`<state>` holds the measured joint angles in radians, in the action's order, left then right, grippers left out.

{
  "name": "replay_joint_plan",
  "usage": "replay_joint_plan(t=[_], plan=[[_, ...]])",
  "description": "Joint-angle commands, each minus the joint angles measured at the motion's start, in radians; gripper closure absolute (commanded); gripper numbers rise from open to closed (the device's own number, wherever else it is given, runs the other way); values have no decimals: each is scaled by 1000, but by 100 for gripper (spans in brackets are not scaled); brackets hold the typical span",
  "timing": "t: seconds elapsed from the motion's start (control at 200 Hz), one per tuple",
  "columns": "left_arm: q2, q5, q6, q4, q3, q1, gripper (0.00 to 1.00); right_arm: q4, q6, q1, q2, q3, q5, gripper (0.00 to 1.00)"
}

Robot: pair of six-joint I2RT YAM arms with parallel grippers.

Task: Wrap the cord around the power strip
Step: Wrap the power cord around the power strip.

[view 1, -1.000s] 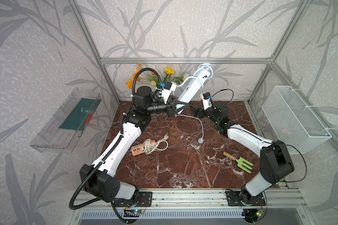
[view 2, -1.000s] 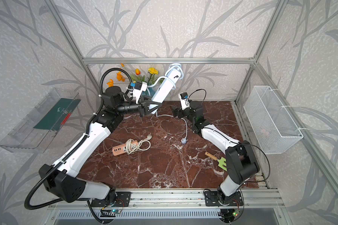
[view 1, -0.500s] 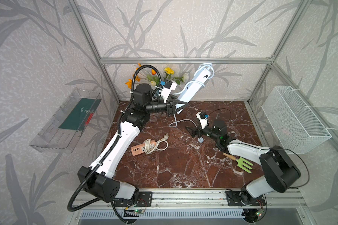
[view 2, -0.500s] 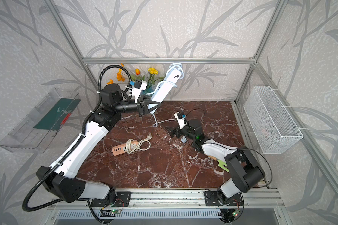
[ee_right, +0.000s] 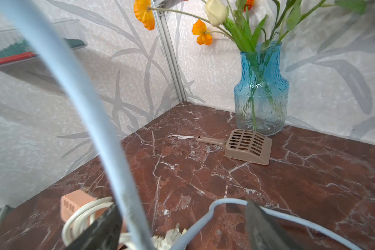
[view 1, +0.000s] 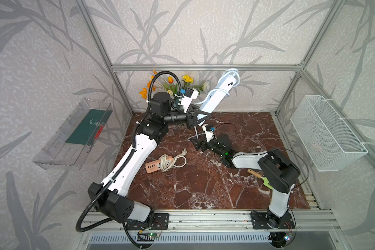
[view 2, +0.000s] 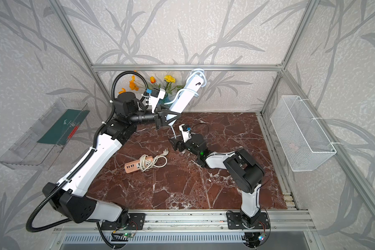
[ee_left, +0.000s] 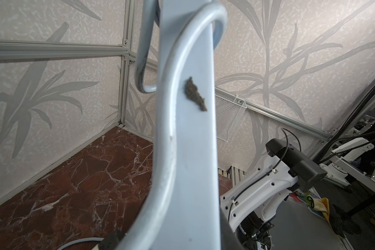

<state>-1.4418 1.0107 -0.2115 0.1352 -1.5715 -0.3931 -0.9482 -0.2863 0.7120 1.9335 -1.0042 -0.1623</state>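
Above the red-brown veined marble tabletop (view 1: 193, 190), walled in leaf-patterned grey, the left gripper (view 1: 195, 118) clamps the long white power strip (view 1: 218, 96) upper centre, while the right gripper (view 1: 197, 145) gapes astride its pale cord (ee_right: 91, 108).

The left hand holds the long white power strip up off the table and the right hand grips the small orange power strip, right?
No. The small orange power strip lies untouched on the marble table in both top views; the right hand is open around the pale cord of the long white power strip, which the left hand does hold up.
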Motion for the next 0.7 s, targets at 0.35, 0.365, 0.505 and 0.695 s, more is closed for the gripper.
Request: replay_joint_plan(t=[0.35,0.365,0.505,0.695], plan=[[69,-232,90,186,-79,163,100,42,301,-80,-321,269,391,100],[65,-259,109,212,-88,173,100,62,333,-82,-360,287,397,100],[8,-499,333,502,-188,178,100,313,652,-81,-686,333,482,100],[-48,-625,490,677,-159,126,100,530,931,-76,-866,73,393,100]])
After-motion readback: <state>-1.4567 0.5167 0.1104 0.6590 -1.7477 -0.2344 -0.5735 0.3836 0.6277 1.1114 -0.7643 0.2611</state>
